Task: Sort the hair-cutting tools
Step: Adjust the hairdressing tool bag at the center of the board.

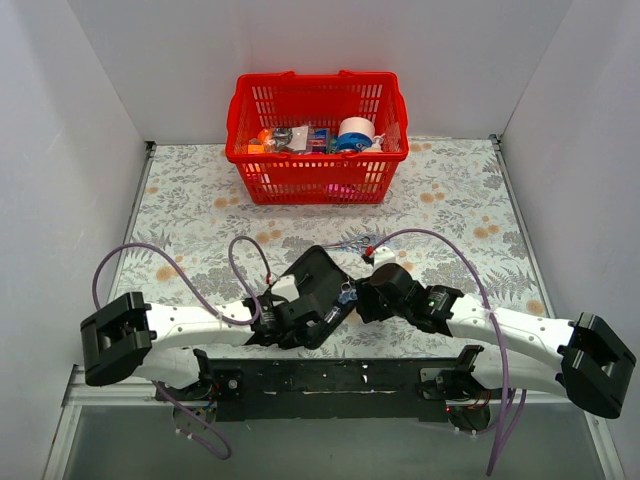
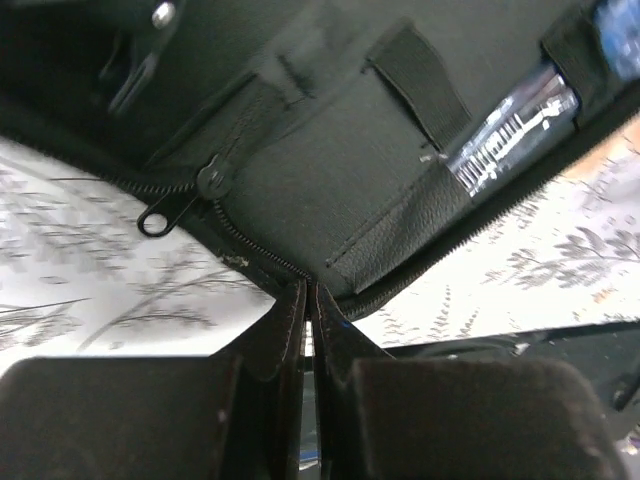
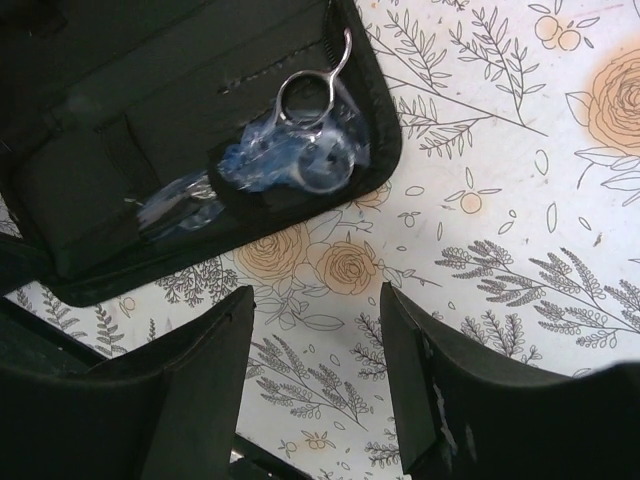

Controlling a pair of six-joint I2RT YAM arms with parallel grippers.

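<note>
One scissors [image 3: 330,165] pocketed; my left hand [image 2: 310,305] clamps the pouch [image 2: 330,170], my open right hand [image 3: 315,300] must fetch another.

On the flowered worktop [image 1: 200,200], the left claw [image 1: 338,308] and right claw [image 1: 360,298] meet at a black pouch [image 1: 318,272], the left seemingly pinching its edge, a red basket [image 1: 316,180] behind.
</note>
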